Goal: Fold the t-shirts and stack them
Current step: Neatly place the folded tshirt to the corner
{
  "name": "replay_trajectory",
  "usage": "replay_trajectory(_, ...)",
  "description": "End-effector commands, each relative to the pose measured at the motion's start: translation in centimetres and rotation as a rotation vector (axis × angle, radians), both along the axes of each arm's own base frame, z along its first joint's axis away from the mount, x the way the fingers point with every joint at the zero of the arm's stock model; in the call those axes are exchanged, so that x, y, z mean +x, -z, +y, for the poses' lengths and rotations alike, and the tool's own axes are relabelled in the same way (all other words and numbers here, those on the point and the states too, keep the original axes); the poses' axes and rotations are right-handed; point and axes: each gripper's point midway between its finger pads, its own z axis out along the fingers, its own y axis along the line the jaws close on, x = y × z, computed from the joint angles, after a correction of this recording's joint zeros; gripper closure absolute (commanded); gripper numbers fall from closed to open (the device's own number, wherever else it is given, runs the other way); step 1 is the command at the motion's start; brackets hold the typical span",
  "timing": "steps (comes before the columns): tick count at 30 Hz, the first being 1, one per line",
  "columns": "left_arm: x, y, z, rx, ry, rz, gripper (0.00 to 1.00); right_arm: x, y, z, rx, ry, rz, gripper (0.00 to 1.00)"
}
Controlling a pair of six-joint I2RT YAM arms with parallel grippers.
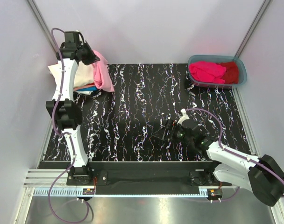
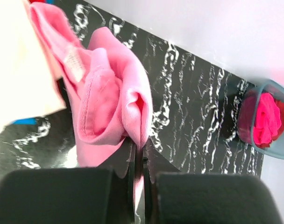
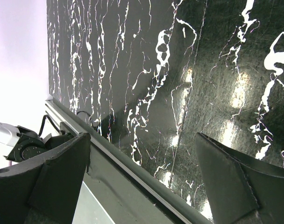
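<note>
Placing seems in hand: left gripper, clamped on the light pink t-shirt beside the stack, should next release it atop; right gripper gapes wide, well apart.

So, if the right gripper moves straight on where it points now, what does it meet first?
Probably the black marbled table, near its front edge; nothing shows between the open right gripper and it.
</note>
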Motion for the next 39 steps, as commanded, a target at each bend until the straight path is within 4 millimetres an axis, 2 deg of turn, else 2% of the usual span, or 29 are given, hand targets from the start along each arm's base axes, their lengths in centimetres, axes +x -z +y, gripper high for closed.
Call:
replay_trajectory(1,0.2,-5.9,0.8,0.024,0.053,-0.182,0.95,0.8,-0.4,-0.1,-0.001,0.026,-0.031,0.0)
replay_trajectory(4,0.7,-7.5,2.6,0.023,0.038,-0.237,0.93,0.8,-0.4,-0.1,-0.002,0.026,-0.031,0.0)
replay_trajectory(12,2.1,-10.2,6.2,-0.009,0.001,-0.346,0.87,0.8,-0.5,-0.1,0.002,0.026,-0.035,0.0)
replay_trajectory(15,2.4,-10.4,7.4,-0.03,-0.011,-0.36,0.87,0.8,-0.4,-0.1,0.001,0.022,-0.034,0.0)
replay_trajectory(21,3.5,-7.8,9.8,-0.056,-0.043,-0.317,0.87,0.9,-0.4,-0.1,0.001,0.022,-0.035,0.0)
replay_trajectory(26,4.1,-7.5,12.4,-0.063,-0.073,-0.337,0.84,0.8,-0.3,0.0,0.001,0.018,-0.03,0.0)
replay_trajectory(32,5.0,-5.7,15.6,-0.067,-0.111,-0.33,0.85,0.9,-0.4,0.0,0.006,0.018,-0.032,0.0)
replay_trajectory(33,5.2,-4.9,16.1,-0.061,-0.117,-0.32,0.86,0.9,-0.4,0.0,0.006,0.016,-0.031,0.0)
replay_trajectory(39,5.5,-3.8,18.7,-0.024,-0.164,-0.314,0.86,0.9,-0.4,0.0,0.008,0.015,-0.03,0.0)
